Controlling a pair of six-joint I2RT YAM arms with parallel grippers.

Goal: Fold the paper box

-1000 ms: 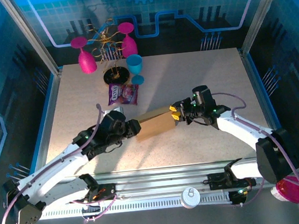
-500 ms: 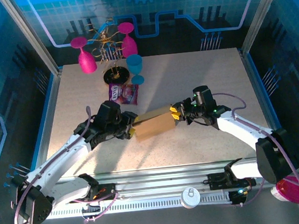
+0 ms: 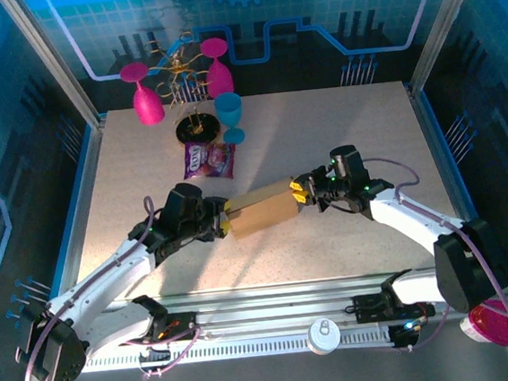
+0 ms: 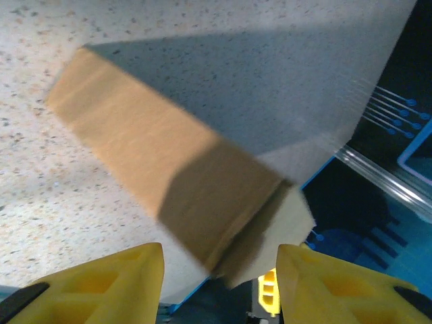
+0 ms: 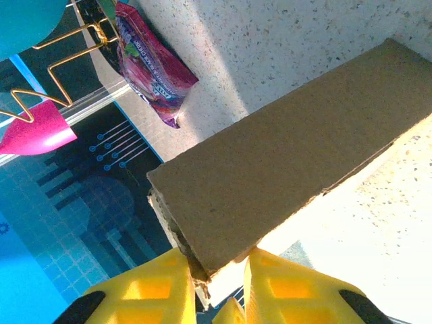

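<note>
- Speckled beige table (image 3: pixel 338 128) inside a blue-lit enclosure, seen from above.
- Near the table's middle, the brown paper box (image 3: pixel 262 212) stretches between both arms.
- At its right end, the right gripper (image 5: pixel 217 263) has its yellow fingers (image 5: pixel 145 287) clamped on the box's edge.
- At its left end, the left gripper (image 4: pixel 219 256) has its fingers (image 4: pixel 111 280) apart, with a gap on each side.
- Behind the box, a purple snack packet (image 3: pixel 208 161) lies apart from it.

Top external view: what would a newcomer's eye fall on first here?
The brown paper box at the middle of the table, its right end pinched by the right fingers while the left fingers stand open at its other end. Next, the pink goblets at the back left.
</note>
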